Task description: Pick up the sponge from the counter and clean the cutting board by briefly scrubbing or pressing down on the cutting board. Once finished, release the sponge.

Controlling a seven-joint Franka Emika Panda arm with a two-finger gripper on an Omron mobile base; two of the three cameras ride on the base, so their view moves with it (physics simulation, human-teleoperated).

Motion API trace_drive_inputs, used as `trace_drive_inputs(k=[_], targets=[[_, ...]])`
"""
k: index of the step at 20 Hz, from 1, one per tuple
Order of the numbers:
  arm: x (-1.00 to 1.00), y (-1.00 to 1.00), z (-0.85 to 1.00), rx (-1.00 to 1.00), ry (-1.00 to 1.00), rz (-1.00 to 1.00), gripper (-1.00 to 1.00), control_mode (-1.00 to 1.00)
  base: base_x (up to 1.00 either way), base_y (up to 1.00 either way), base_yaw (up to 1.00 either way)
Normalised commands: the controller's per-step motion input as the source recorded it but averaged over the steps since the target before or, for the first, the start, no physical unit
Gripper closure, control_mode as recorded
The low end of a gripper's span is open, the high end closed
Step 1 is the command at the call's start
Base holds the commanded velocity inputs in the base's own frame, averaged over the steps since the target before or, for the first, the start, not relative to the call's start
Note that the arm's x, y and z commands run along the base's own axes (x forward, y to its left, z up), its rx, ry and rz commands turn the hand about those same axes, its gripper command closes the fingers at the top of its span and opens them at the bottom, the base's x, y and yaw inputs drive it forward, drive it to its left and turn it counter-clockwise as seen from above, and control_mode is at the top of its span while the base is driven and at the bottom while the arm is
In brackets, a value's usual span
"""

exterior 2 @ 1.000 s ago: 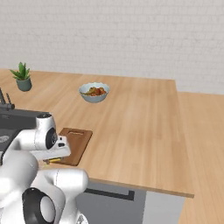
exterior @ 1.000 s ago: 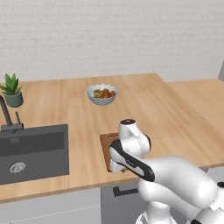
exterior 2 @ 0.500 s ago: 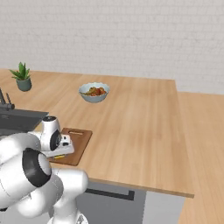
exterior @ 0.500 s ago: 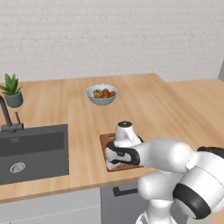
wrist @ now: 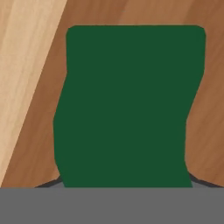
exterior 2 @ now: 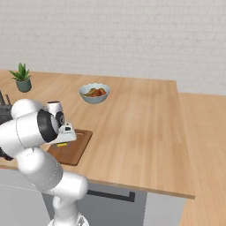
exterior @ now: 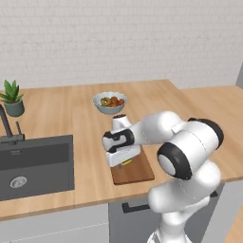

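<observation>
Seen from the hand, the sponge (wrist: 129,105) shows its dark green top close up, between the gripper's (wrist: 122,181) dark fingertips (wrist: 46,185), which peek out at its lower corners. The reddish-brown cutting board (wrist: 205,131) lies right behind it, with the light counter (wrist: 22,65) at the left. From the left base camera, the gripper (exterior: 124,160) points down over the cutting board (exterior: 137,173). The sponge's (exterior: 126,163) yellow layer shows under the hand. From the right base camera, the sponge (exterior 2: 62,144) sits at the cutting board's (exterior 2: 75,152) left part under the gripper (exterior 2: 65,137).
A bowl of fruit (exterior: 110,102) stands behind the board. The dark sink (exterior: 33,163) with its tap is to the left, and a potted plant (exterior: 13,98) is at the far left. The counter's front edge (exterior: 95,204) runs just in front of the board.
The hand with the sponge has moved from the board's front edge further onto the board. The arm's elbow has swung up.
</observation>
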Motion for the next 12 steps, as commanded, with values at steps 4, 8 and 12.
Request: trace_drive_inputs(k=[4,8,12], targets=[[0.7,0.0,0.0,0.01,-0.11,0.0,1.0,-1.0,0.0,0.0,0.0],[0.55,0.0,-0.05,0.0,-0.11,0.0,1.0,-1.0,0.0,0.0,0.0],[0.47,0.0,-0.02,0.0,-0.16,0.0,1.0,-1.0,0.0,0.0,0.0]])
